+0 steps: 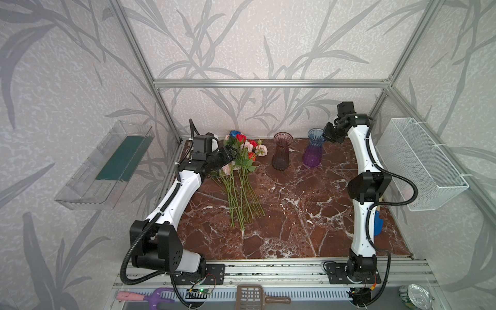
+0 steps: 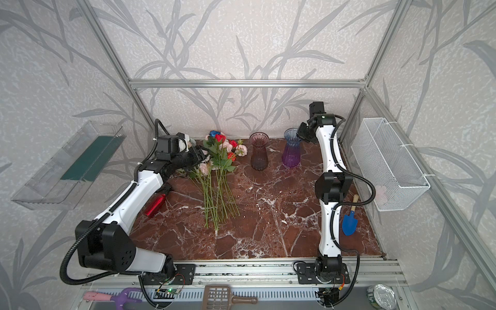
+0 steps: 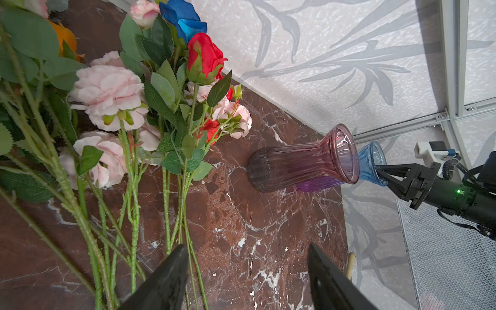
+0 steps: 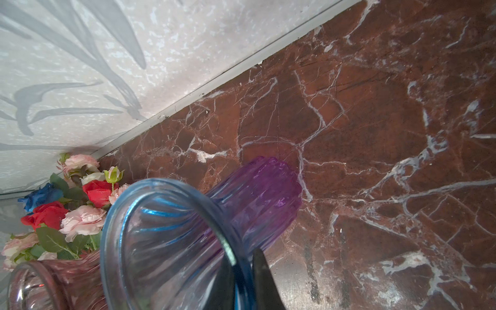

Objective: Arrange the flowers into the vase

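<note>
Currently the flowers (image 1: 243,161) are lying in one loose bunch on the desk (image 1: 295,214), toward its back left corner. The blooms are pointing at the back edge and the bare green stems are fanning out toward the front edge. Pale pink, red, orange and blue heads are showing in the left wrist view (image 3: 107,94). None of the flowers is standing in a vase. The left gripper (image 1: 228,157) is hovering over the leafy part of the bunch. In its own wrist view (image 3: 247,247) the two fingers are standing wide apart, with a couple of stems running just inside one finger and nothing clamped. Two glass vases are standing along the back edge. The maroon vase (image 1: 281,154) is sitting near the middle of that edge, just right of the blooms. The blue-and-purple vase (image 1: 312,154) is standing beside it, toward the back right corner. The right gripper (image 1: 326,138) is reaching down to the blue lip of that second vase. In the right wrist view (image 4: 243,264) one finger is sitting inside the rim and the other outside, pinching the glass. The left wrist view (image 3: 378,170) is confirming the closed tips at the lip. In a top view a blue trowel (image 2: 349,222) is lying by the right edge and a red bottle (image 2: 155,205) by the left edge, partly under the left arm.
</note>
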You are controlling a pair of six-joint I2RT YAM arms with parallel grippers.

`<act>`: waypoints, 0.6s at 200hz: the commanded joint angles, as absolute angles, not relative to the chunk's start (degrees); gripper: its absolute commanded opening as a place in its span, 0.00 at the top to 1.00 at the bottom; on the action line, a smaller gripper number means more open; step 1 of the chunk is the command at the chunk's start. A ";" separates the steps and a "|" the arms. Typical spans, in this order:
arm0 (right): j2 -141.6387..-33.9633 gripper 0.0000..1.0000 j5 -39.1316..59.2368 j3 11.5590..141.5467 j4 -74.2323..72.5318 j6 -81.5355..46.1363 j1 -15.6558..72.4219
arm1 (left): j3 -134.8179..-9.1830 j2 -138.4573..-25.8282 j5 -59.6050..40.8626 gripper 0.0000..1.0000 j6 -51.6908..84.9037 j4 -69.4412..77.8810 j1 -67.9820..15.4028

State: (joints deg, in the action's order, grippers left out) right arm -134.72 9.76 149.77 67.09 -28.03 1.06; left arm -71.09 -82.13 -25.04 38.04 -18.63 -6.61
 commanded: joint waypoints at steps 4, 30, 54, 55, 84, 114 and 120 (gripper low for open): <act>-132.25 1.00 11.19 148.48 65.58 -28.47 0.88 | -70.20 -79.39 -25.84 0.29 38.53 -15.95 -6.24; -130.21 1.00 13.00 146.04 64.25 -28.98 0.92 | -69.91 -78.84 -26.11 0.28 38.58 -15.29 -6.01; -126.66 1.00 15.61 141.59 61.12 -29.68 0.97 | -69.81 -78.67 -25.68 0.28 38.43 -15.38 -5.85; -126.48 1.00 15.67 141.37 61.02 -29.70 0.97 | -69.84 -78.66 -25.63 0.28 38.46 -15.42 -5.82; -121.69 1.00 18.17 135.74 57.54 -30.06 0.97 | -69.96 -78.83 -25.53 0.28 38.36 -15.69 -5.50; -116.46 1.00 19.41 128.33 54.03 -29.92 1.32 | -69.96 -78.69 -25.42 0.28 38.32 -15.64 -5.19; -115.31 1.00 19.72 126.40 52.86 -30.17 1.32 | -69.89 -78.66 -25.39 0.28 38.37 -15.64 -5.10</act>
State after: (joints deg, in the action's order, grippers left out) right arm -123.44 15.68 130.34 59.99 -29.39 0.86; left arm -70.59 -80.34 -25.43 38.39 -16.23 -5.63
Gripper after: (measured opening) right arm 0.113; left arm 0.720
